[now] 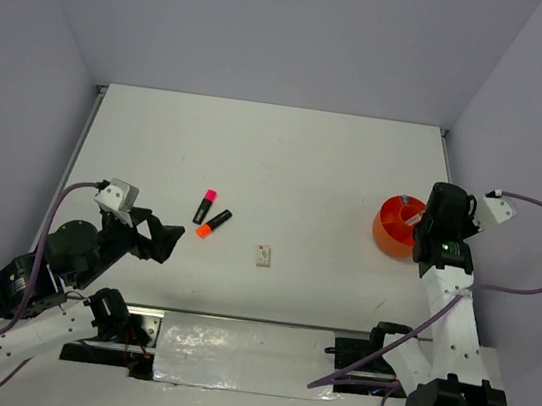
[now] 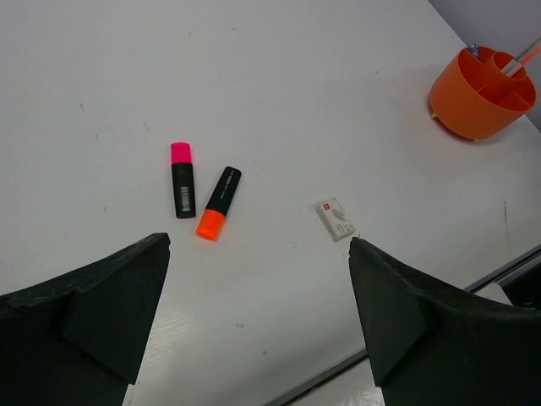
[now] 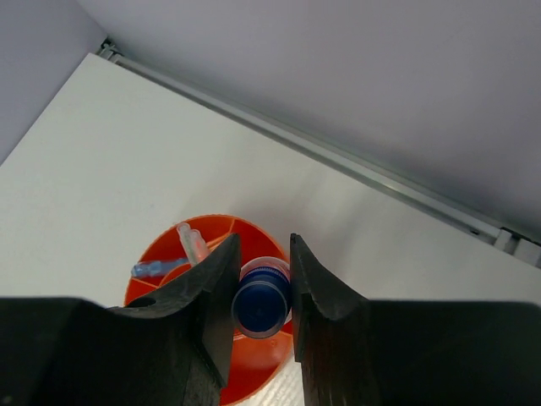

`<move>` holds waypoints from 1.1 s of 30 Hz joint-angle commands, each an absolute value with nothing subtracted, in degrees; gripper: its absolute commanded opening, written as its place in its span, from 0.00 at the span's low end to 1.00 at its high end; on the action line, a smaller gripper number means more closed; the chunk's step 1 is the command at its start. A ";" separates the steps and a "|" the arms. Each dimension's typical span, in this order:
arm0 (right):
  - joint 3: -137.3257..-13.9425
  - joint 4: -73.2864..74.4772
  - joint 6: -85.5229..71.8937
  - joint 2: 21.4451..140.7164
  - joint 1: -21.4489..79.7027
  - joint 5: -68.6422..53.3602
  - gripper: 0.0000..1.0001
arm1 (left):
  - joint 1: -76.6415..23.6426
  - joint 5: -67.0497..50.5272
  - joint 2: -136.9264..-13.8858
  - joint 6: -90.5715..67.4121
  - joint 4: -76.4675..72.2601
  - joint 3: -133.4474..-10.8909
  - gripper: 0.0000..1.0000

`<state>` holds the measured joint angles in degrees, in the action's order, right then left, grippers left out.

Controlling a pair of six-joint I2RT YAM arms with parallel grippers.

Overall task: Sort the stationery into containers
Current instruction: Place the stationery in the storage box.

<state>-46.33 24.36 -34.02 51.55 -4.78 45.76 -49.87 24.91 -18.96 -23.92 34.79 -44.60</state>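
We've got the right gripper (image 3: 263, 254) clamped on the blue-capped bottle (image 3: 260, 306) right over the orange bowl (image 3: 161, 254), while the left gripper (image 2: 258, 245) hangs wide open, empty, near two highlighters (image 2: 183, 179) well left of that bowl.

Place: a robot lab cell is indicated;
Walls: lilac panels (image 1: 276, 22) are set on three sides;
Table: a white top (image 1: 306, 168) is edged by a metal rail (image 1: 275, 106);
Rig: a left arm (image 1: 72, 251) and a right arm (image 1: 448, 309) are bolted in front.

White table (image 1: 306, 168) holds pink highlighter (image 1: 205, 207), orange highlighter (image 1: 213, 223), eraser (image 1: 264, 255), orange bowl (image 1: 383, 235).
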 commanded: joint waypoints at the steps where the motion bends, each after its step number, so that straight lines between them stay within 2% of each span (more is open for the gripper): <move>1: -46.14 17.14 -34.54 53.26 -5.45 44.39 0.00 | -50.36 25.93 -18.63 -23.03 32.87 -44.38 0.99; 22: -39.29 9.50 -34.98 57.30 -6.85 41.66 0.01 | -50.45 26.89 -20.65 -23.47 33.22 -44.56 0.99; 24: -38.76 8.09 -34.37 57.57 -7.03 40.53 0.24 | -50.36 26.98 -20.74 -23.55 33.31 -44.56 0.99; 26: -38.67 7.73 -33.93 57.74 -7.03 39.82 0.52 | -50.36 27.16 -20.74 -23.64 33.40 -44.56 0.99; 28: -38.93 7.73 -33.75 57.66 -7.03 38.85 0.61 | -50.36 27.33 -20.66 -23.64 33.40 -44.56 0.99; 29: -39.02 7.39 -33.14 57.40 -7.03 38.41 0.69 | -50.45 27.42 -20.65 -23.64 33.40 -44.56 0.99; 31: -39.98 7.73 -32.87 57.04 -6.94 37.45 0.74 | -50.36 27.51 -20.74 -23.73 33.40 -44.56 0.99; 32: -40.34 8.34 -32.44 56.61 -7.03 37.18 0.83 | -50.45 27.68 -20.92 -23.73 33.40 -44.56 0.99; 33: -40.86 8.87 -32.34 56.34 -7.03 36.92 0.86 | -50.45 27.69 -20.92 -23.73 33.40 -44.56 0.99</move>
